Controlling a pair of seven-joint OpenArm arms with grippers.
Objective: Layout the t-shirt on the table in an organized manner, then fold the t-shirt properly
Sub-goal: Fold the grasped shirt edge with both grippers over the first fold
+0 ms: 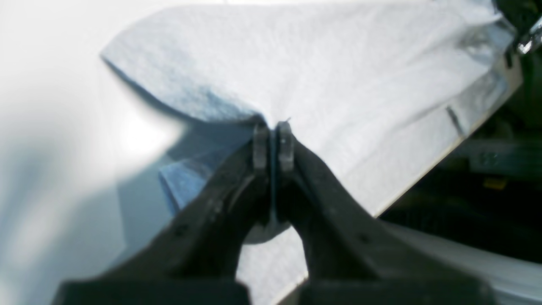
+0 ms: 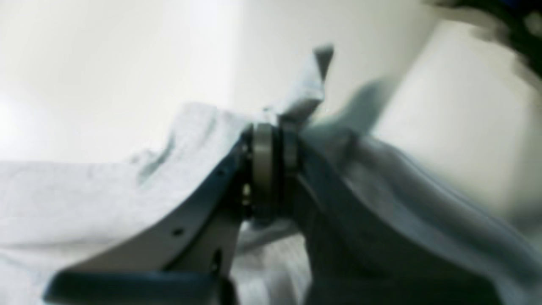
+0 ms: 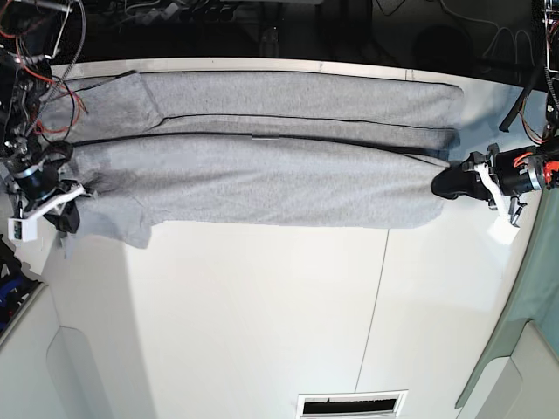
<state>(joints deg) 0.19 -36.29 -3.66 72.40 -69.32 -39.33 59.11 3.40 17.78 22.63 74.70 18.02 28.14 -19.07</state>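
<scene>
The grey t-shirt [image 3: 262, 170] lies stretched in a long band across the far part of the white table [image 3: 262, 314], folded lengthwise, with a sleeve at the left end; no lettering shows. My left gripper [image 3: 443, 185] is shut on the shirt's right end. In the left wrist view the gripper [image 1: 273, 127] pinches a raised fold of the shirt [image 1: 338, 76]. My right gripper [image 3: 74, 202] is shut on the shirt's left end near the sleeve. In the right wrist view the gripper [image 2: 273, 140] pinches bunched fabric of the shirt [image 2: 84, 190].
Cables and electronics [image 3: 35, 52] crowd the back left corner. A thin dark seam [image 3: 376, 297] runs down the tabletop, and a vent slot [image 3: 351, 405] sits at the front edge. A green cloth [image 3: 524, 349] hangs at the right. The table's edge [image 1: 423, 178] is close to the left gripper.
</scene>
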